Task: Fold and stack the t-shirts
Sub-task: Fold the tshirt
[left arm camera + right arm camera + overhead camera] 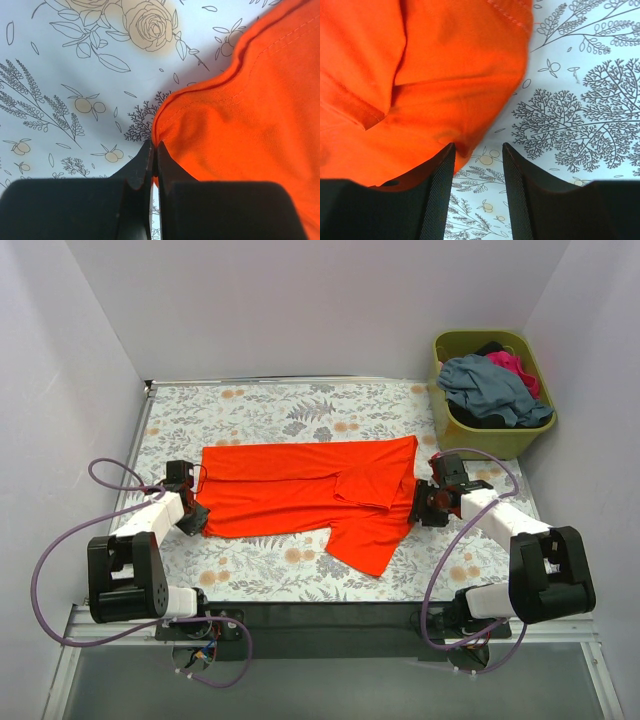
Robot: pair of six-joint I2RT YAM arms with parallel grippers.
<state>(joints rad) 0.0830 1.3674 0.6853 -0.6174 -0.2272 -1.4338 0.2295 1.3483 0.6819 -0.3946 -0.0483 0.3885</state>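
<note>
Pinching orange-red t-shirt (300,495) at its 9 o'clock edge, my left gripper (154,150) clamped on cloth; my right gripper (478,146) at 3 o'clock edge, jaws parted.

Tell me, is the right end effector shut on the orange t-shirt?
No; the right end effector stands open, patterned table between its fingers, orange t-shirt alongside.

Open table (260,405) lies behind the orange shirt (300,490); the basket (500,445) blocks the far right corner.
</note>
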